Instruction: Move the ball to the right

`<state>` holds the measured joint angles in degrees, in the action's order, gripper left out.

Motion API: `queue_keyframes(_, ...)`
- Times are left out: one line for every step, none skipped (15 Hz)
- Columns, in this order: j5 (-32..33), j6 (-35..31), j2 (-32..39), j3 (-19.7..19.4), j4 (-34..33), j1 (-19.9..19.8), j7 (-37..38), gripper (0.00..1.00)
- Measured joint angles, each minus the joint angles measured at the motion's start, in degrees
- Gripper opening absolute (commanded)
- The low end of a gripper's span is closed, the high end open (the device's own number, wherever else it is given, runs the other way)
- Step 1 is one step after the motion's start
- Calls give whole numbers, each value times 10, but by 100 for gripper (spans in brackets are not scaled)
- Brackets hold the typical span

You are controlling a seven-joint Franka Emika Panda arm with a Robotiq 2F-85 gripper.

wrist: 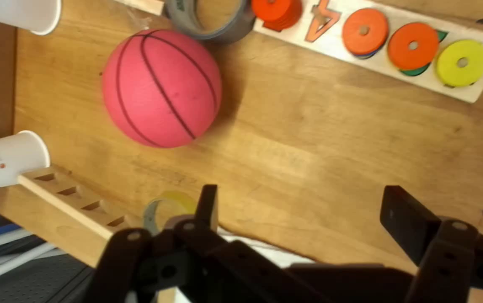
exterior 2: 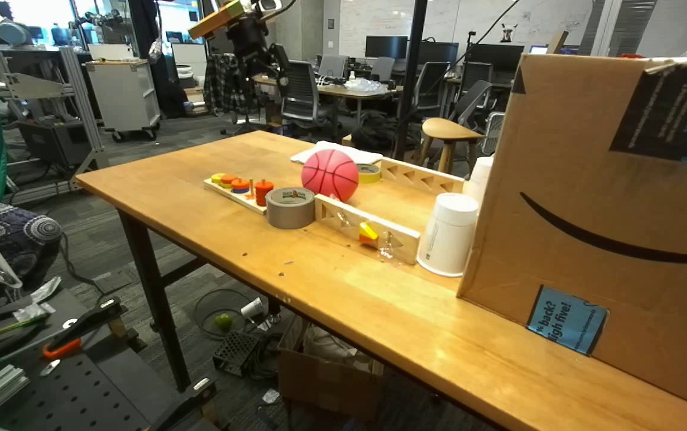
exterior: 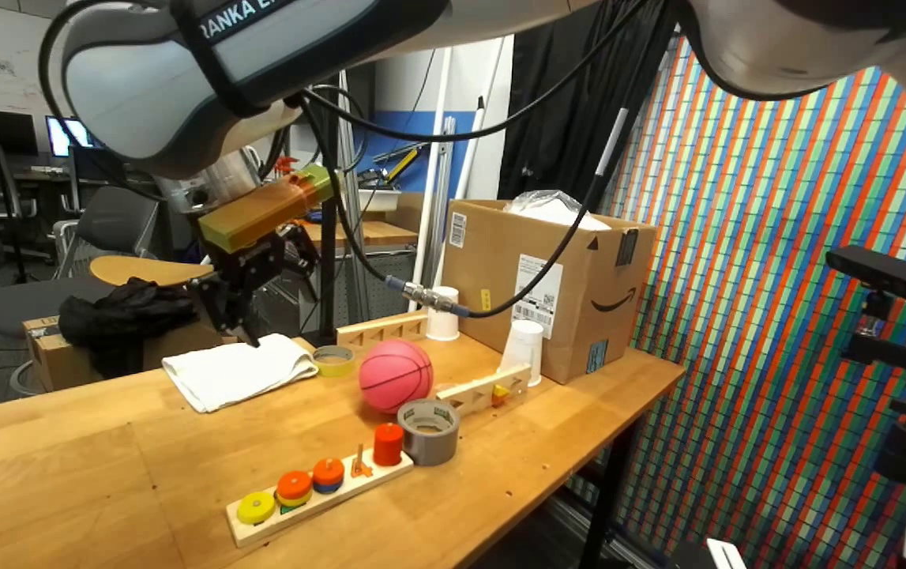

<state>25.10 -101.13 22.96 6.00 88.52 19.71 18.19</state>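
Observation:
The pink ball (exterior: 396, 375) with dark seam lines rests on the wooden table. It also shows in an exterior view (exterior 2: 330, 175) and at the upper left of the wrist view (wrist: 161, 88). My gripper (exterior: 280, 320) hangs in the air above the table, over the white cloth side and apart from the ball. In an exterior view the gripper (exterior 2: 265, 96) is well above the tabletop. In the wrist view the fingers (wrist: 300, 187) stand wide apart with only table and cloth visible between them, so the gripper is open and empty.
A grey tape roll (exterior: 430, 442) sits close beside the ball, by a peg board (exterior: 322, 490) with coloured discs. Wooden slotted bars (exterior: 484, 391), white cups (exterior: 522, 352), a yellow tape roll (exterior: 334, 362), a white cloth (exterior: 239, 371) and a large cardboard box (exterior: 492, 245) are around it.

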Motion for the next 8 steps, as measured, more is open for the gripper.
queue_keyframes(-13, -5, 1, 9, 14, 2, 2, 100)
queue_keyframes(-23, -8, 3, 16, 27, 4, 5, 100)
queue_keyframes(-32, -11, 4, 21, 38, 5, 7, 100)
queue_keyframes(-39, -13, 6, 24, 50, 7, 9, 100)
queue_keyframes(-42, -15, 8, 26, 60, 7, 11, 100)
queue_keyframes(-44, -16, 9, 27, 68, 8, 13, 100)
queue_keyframes(-44, -16, 11, 27, 75, 8, 13, 100)
queue_keyframes(-44, -17, 12, 27, 81, 8, 13, 100)
